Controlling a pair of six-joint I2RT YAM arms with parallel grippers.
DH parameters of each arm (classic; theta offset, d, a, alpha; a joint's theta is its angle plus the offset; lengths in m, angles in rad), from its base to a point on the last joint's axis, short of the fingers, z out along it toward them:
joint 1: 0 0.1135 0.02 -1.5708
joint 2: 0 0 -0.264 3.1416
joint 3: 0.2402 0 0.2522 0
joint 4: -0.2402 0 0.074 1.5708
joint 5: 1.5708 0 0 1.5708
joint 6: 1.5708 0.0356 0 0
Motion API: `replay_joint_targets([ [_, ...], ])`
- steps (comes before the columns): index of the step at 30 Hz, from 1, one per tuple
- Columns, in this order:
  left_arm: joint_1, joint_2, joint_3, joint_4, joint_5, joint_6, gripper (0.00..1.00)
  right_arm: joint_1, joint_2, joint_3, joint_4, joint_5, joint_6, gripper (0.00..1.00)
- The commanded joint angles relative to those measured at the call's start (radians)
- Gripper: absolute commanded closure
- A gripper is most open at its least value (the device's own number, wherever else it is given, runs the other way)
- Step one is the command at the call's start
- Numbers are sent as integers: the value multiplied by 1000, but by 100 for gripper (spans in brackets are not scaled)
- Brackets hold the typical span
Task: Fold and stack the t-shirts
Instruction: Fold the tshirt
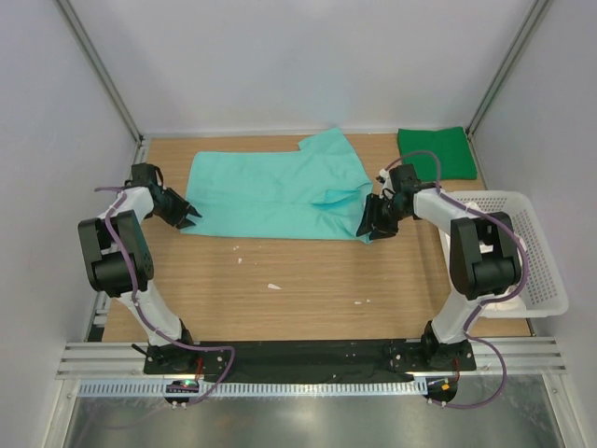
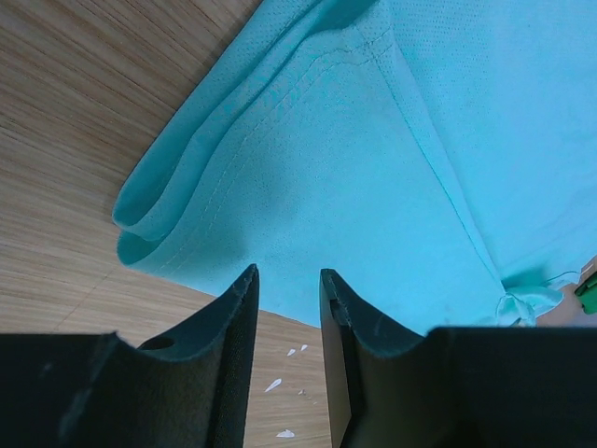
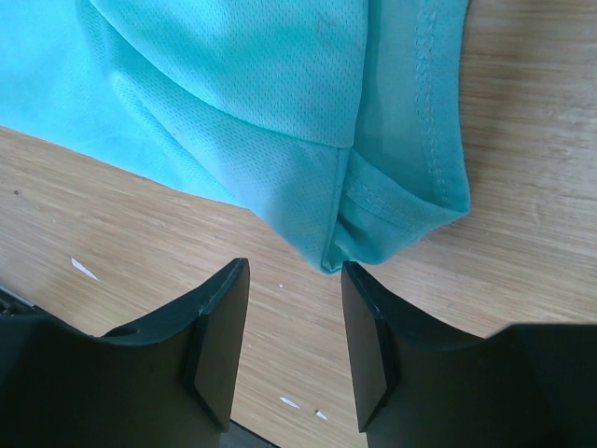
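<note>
The mint-teal shirt [image 1: 270, 196] lies spread flat on the far half of the desk [image 1: 308, 275], long side running left to right, with a flap of cloth turned over the body near its right end; it looks part-folded, so I judge the next fold is being set up. The left pincer [image 1: 189, 220] sits low at the shirt's near-left corner and the right pincer [image 1: 366, 231] at its near-right corner, one at each end so the near hem could be lifted evenly; both are released, jaws parted with nothing between them. In the left wrist view the doubled edge of the cloth lies just ahead of the jaws; in the right wrist view the stitched corner points straight at the gap, just short of it. Neither has caught cloth yet; each would likely need to go forward and down a little to pinch the layers.

The dark green shirt [image 1: 437, 152] lies folded in the far right corner, apart from the teal one; it is probably the base of the stack. A white basket [image 1: 550, 280] stands at the right edge beside the right arm; whether it holds a shirt I cannot tell. Small white scraps [image 1: 273, 286] dot the bare wood; nothing blocks either corner, though the right arm works close to the basket's rim.
</note>
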Motion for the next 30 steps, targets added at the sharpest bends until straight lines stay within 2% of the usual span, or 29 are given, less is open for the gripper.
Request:
replay_joint_targets([
  [1,2,-7,-1,2,26,18,67,11,19,12,55,16,-22,50],
  [5,3,12,7,-10,11,18,68,21,41,26,63,36,-35,54],
  [12,6,46,13,-36,-20,14,74,24,62,76,-44,101,-45,96],
  [17,16,74,16,-70,-50,38,77,23,62,188,-208,220,-65,99],
  [21,19,88,10,-79,-59,49,78,23,127,256,-322,203,-79,99],
  [30,29,82,-2,-85,-87,76,79,-9,199,225,-328,172,-61,98],
])
